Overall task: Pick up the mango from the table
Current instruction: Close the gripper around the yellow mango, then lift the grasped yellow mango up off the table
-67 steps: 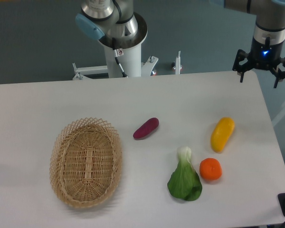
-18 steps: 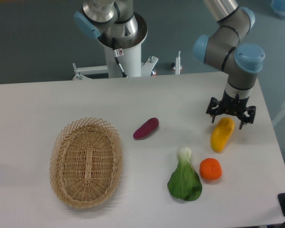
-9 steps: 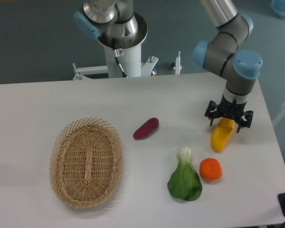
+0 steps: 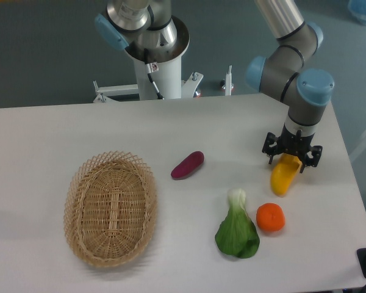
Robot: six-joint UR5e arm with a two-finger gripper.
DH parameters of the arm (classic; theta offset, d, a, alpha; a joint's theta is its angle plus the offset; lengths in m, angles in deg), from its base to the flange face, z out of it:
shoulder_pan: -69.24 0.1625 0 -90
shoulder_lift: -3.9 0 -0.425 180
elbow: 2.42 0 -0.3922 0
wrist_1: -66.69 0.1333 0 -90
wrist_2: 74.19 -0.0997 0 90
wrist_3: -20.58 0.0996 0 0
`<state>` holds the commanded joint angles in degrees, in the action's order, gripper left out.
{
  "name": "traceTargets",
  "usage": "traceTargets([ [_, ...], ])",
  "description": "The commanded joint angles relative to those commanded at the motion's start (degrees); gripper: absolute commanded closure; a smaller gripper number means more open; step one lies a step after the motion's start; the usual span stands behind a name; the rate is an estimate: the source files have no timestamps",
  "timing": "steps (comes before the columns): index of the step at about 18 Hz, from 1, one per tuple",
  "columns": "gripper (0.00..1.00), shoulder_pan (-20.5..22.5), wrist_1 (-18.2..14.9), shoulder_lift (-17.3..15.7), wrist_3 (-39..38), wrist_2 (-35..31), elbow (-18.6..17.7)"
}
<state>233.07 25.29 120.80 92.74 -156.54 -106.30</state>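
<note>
The bench (image 4: 61,131) is plain matte white. The mango (image 4: 283,177) is yellow, shading to orange at one end. A deep purple vegetable (image 4: 188,165), a bright orange fruit (image 4: 271,218), a green leafy vegetable with a pale stem (image 4: 236,229), and a tan, open-weave wicker basket (image 4: 110,207). The gripper (image 4: 291,154) is black.

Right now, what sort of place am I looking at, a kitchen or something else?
Probably a robot lab rather than a kitchen: a robot arm works over a plain white table where a mango, an orange and a basket are spread apart like test items.
</note>
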Motion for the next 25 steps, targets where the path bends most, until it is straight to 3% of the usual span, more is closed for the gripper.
traceTargets([
  [6, 0.46, 0.0, -0.1, -1.3, 0.2, 0.1, 0.7],
  [7, 0.5, 0.0, -0.1, -1.9, 0.2, 0.1, 0.7],
  [11, 0.5, -0.3, -0.6, -6.9, -0.8, 5.8, 1.1],
  [13, 0.49, -0.5, -0.8, -10.0, -6.1, 11.9, 2.2],
  [17, 0.49, -3.2, -1.1, -15.2, -15.0, 14.7, 3.1],
  [21, 0.49, -3.0, -1.1, -17.3, -21.5, 17.7, 3.3],
  [25, 0.49, -2.9, -1.1, -18.0, -22.6, 18.8, 3.3],
])
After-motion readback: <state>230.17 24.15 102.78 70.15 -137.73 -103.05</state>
